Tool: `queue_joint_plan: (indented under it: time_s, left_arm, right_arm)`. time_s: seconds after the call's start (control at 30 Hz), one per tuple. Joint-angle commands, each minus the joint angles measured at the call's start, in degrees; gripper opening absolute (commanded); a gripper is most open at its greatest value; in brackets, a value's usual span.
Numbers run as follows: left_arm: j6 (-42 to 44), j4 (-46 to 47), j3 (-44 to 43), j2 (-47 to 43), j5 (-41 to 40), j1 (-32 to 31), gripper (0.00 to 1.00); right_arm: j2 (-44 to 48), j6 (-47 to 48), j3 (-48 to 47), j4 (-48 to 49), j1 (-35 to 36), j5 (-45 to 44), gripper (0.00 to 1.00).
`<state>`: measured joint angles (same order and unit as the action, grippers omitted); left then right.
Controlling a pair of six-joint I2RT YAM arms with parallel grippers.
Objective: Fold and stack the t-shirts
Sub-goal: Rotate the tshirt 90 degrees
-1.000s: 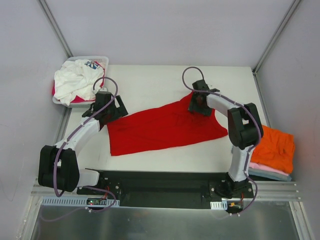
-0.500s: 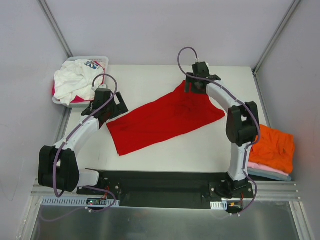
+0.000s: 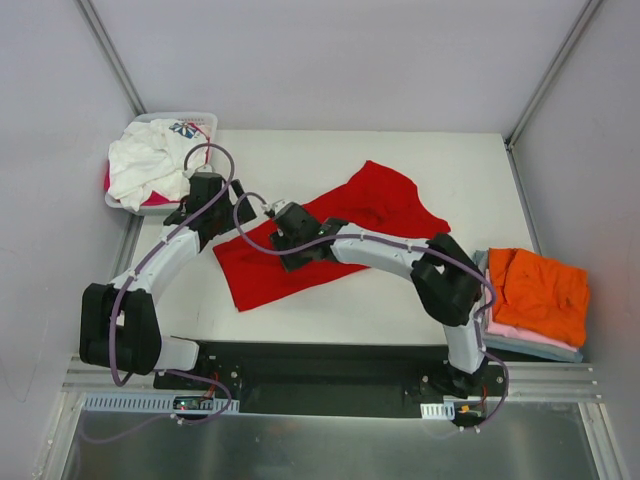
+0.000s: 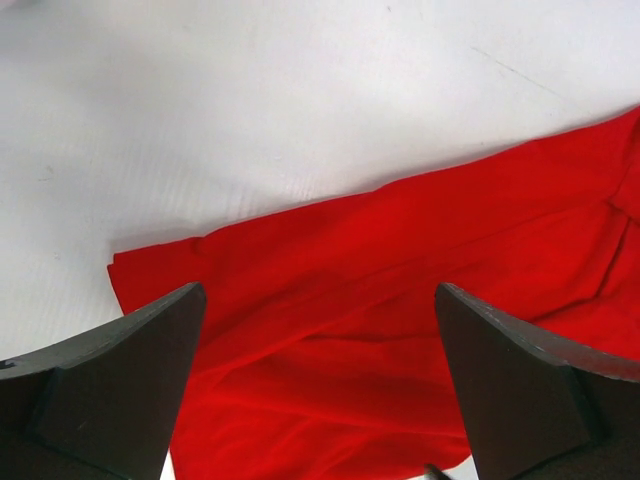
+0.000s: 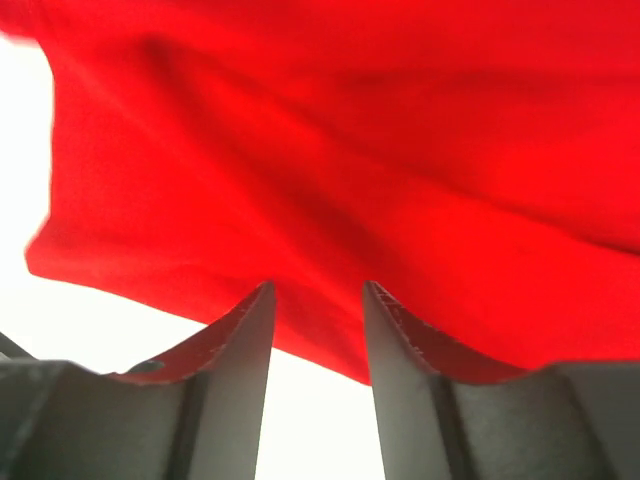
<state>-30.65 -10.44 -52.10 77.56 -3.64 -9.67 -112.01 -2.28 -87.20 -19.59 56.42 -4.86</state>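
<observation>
A plain red t-shirt [image 3: 385, 205] lies spread diagonally across the table, with a rumpled fold at its far right end. My left gripper [image 3: 220, 220] hovers open over the shirt's left corner. In the left wrist view its jaws [image 4: 318, 288] stand wide apart above the red cloth [image 4: 400, 300]. My right arm reaches left across the shirt. Its gripper [image 3: 282, 232] sits over the shirt's left-middle part. In the right wrist view the gripper [image 5: 318, 285] has its fingers apart, tips at the edge of the red cloth [image 5: 350, 120], with white table showing between them.
A white slotted basket [image 3: 205, 118] at the far left holds a white printed t-shirt [image 3: 150, 165] and a magenta one [image 3: 155, 203]. At the right edge a stack holds an orange shirt [image 3: 540, 290] over a pink one [image 3: 525, 335] and a blue-grey one [image 3: 545, 351].
The right gripper carried the shirt's far end up and back, let it go and swung left across the shirt. The shirt now lies diagonally. The left gripper barely moved.
</observation>
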Motion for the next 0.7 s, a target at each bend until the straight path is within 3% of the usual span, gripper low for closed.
queue_joint_plan:
  time_s: [0.0,0.37,0.53,0.67]
  left_arm:
    - [-1.1,0.2,-1.0,-1.1,-1.5,1.4,0.99]
    - [0.7,0.2,-3.6,3.9,0.7,3.7,0.99]
    - [3.7,0.3,-8.6,8.6,6.7,3.7,0.99]
    - [5.3,0.3,-13.4,12.9,13.5,2.2,0.99]
  right_arm:
    - [-1.2,-1.2,0.4,5.8,1.1,4.4,0.42]
    - [-8.8,-0.8,4.0,9.6,3.1,7.1,0.42]
    - [-4.8,-1.2,13.4,9.5,4.2,7.2,0.41]
    - [4.0,-2.4,23.9,6.2,5.5,5.7,0.4]
